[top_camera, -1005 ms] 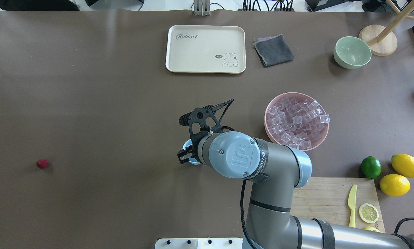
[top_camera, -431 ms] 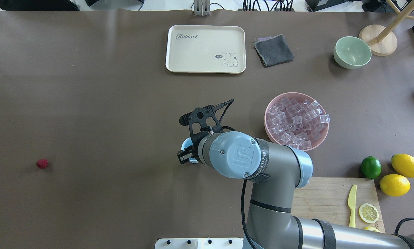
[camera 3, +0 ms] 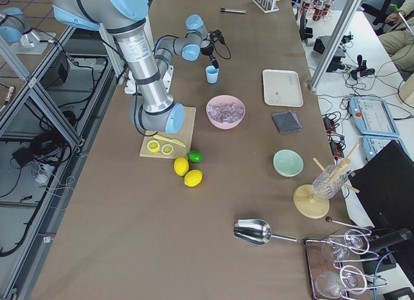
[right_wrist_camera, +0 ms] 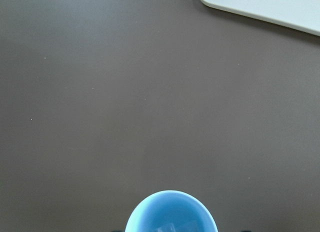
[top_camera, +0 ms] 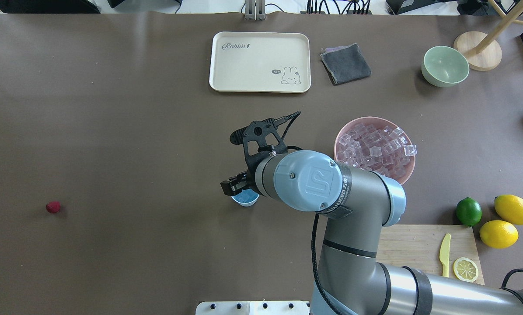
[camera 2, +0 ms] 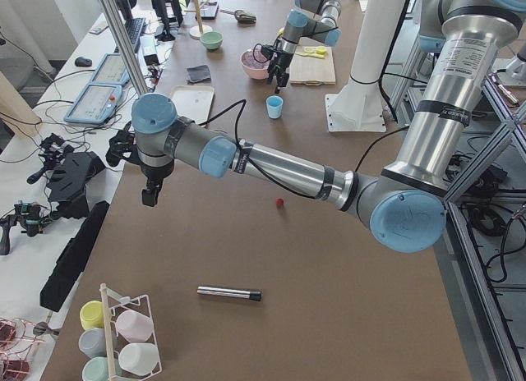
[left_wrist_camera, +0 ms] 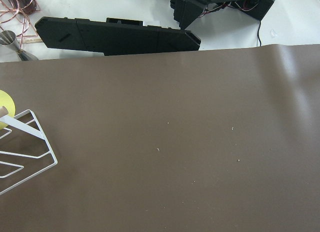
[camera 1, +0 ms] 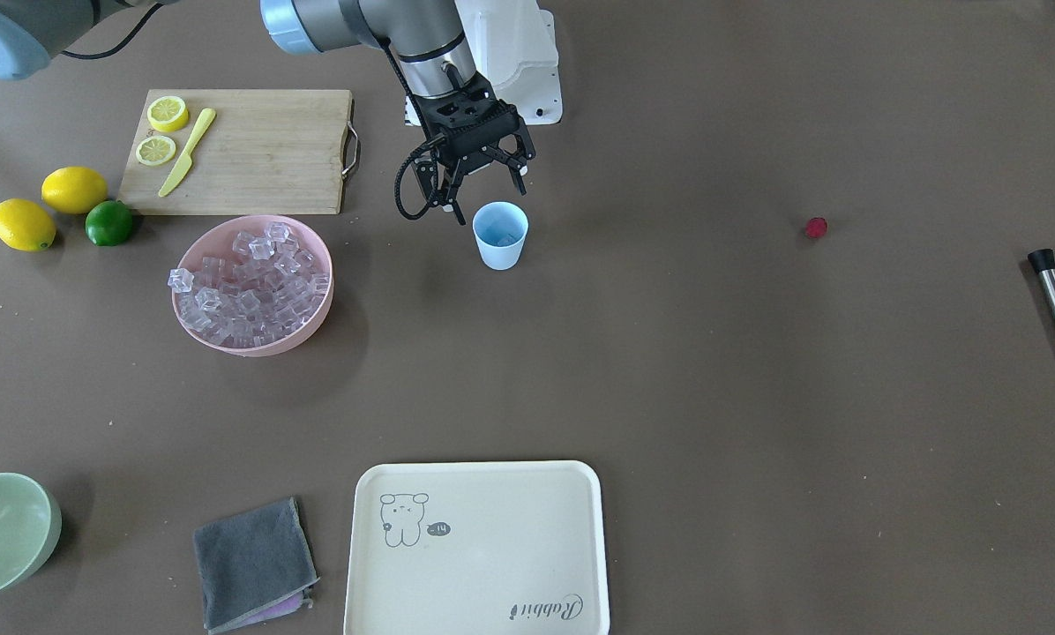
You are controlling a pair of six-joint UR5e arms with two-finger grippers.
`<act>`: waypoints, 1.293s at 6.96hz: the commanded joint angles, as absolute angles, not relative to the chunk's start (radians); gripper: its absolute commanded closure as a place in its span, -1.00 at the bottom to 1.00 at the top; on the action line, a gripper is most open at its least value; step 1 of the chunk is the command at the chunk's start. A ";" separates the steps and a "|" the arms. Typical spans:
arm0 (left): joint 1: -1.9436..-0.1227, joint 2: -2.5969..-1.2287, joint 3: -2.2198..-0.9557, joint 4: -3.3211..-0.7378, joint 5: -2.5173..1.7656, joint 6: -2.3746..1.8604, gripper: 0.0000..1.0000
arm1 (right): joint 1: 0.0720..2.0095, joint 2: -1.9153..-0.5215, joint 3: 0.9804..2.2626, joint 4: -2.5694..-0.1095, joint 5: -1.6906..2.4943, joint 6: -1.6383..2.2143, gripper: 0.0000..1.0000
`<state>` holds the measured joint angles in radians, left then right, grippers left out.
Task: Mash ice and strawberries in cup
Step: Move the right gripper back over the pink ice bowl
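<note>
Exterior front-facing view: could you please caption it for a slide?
Open right gripper hangs above the light blue cup; strawberry lies far aside.

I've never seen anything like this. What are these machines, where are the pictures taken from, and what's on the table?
Two robot arms stand at a brown table. Four pictures come from fixed cameras around it, two from cameras on the wrists. The right hand hangs open and empty above the light blue cup, which holds ice; the pink bowl is full of more. The strawberry lies alone, far off. The left hand hovers near the table's other end; whether it is open, I cannot tell.
</note>
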<state>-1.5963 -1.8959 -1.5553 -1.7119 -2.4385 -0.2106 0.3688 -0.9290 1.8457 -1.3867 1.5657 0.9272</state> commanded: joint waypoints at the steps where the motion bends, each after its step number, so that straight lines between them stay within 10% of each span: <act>1: -1.595 -1.908 -1.557 -1.710 -2.439 -0.210 -0.97 | 0.473 -0.946 1.882 -1.393 1.691 0.919 -0.98; 9: -1.594 -1.907 -1.627 -1.712 -2.488 -0.210 -0.97 | 0.797 -1.221 1.994 -1.394 1.850 0.863 -0.99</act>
